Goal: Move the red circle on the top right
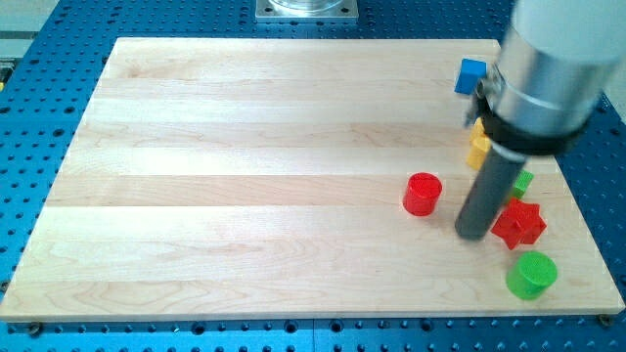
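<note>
The red circle block [423,194] stands on the wooden board [245,176] at the view's right, below the middle. My tip [472,235] rests on the board just right of and slightly below the red circle, a small gap apart. A red star block [519,224] lies right beside the tip on its right.
A green circle block [531,274] sits near the board's bottom right corner. A blue cube [470,75] is at the top right. A yellow block [477,148] and a small green block [523,181] are partly hidden behind the rod. The arm's wide silver body [548,68] covers the top right.
</note>
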`<state>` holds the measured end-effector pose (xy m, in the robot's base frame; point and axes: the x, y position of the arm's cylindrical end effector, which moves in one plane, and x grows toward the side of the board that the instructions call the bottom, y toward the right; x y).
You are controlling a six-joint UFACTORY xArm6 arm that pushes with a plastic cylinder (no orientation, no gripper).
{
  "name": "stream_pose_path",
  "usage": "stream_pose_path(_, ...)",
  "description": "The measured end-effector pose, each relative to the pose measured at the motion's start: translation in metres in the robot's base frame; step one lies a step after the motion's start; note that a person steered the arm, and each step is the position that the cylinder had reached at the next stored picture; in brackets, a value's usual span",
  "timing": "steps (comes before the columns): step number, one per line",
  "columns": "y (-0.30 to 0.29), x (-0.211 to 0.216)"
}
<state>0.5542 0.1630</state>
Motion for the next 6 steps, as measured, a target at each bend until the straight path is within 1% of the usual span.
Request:
stream_pose_path(1, -0.034, -0.001)
stream_pose_path(3, -0.036, -0.162)
stream_pose_path(4, -0.04, -0.213)
stream_pose_path(5, -0.03, -0.261)
stream_pose_path(6, -0.047, -0.234)
